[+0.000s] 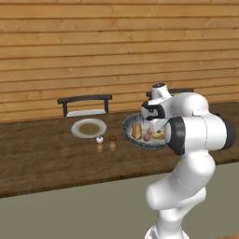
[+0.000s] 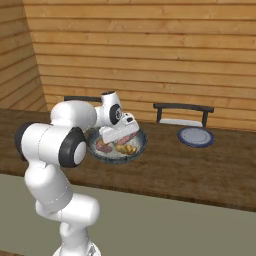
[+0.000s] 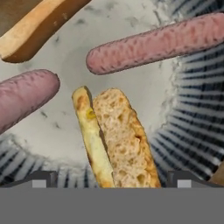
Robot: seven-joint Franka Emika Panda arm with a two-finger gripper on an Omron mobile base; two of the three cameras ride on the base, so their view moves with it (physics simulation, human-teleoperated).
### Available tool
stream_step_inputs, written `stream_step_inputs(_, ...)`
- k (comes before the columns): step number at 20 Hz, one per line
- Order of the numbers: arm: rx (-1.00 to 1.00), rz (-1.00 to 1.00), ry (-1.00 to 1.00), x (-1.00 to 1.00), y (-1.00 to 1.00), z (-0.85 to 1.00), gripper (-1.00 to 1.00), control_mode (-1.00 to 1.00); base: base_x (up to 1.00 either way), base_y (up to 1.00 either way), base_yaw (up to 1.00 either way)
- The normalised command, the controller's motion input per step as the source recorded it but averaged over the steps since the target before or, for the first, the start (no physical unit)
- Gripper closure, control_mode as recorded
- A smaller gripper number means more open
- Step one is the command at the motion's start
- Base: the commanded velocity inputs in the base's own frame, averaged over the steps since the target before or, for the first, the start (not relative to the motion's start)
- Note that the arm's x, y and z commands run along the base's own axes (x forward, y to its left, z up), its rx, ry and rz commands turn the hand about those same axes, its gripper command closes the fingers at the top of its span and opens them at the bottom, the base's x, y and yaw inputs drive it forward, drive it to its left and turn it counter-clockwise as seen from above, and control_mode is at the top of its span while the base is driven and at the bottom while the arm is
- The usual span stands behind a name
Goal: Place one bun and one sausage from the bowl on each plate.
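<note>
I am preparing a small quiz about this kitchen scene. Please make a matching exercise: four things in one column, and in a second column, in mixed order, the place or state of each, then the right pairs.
Things:
1. bowl
2. grey-white plate
3. bluish plate
4. claw

Places or states:
A. holds no food, in front of the right chair in the right base view
B. open, hanging over a bun
C. holds buns and sausages
D. holds no food, behind two small shakers

Pairs: 1-C, 2-D, 3-A, 4-B

2 shakers (image 1: 106, 144) on wooden table (image 1: 42, 158), 2 chairs (image 1: 85, 104) behind.
</note>
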Motion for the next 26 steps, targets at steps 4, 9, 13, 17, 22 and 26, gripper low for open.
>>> stream_step_inputs(4,0.0,0.0,0.0,0.0,0.0,-0.09,-1.0,-1.0,0.0,0.0,0.0)
stream_step_inputs(9,0.0,0.0,0.0,0.0,0.0,-0.25,-1.0,-1.0,0.0,0.0,0.0)
stream_step_inputs(13,0.0,0.0,0.0,0.0,0.0,-0.27,-1.0,-1.0,0.0,0.0,0.0)
stream_step_inputs(17,0.0,0.0,0.0,0.0,0.0,-0.17,-1.0,-1.0,0.0,0.0,0.0)
stream_step_inputs(22,-0.01,0.0,0.0,0.0,-0.01,-0.04,1.0,-1.0,0.0,0.0,0.0)
stream_step_inputs(26,0.0,0.0,0.0,0.0,0.0,0.0,1.0,-1.0,0.0,0.0,0.0)
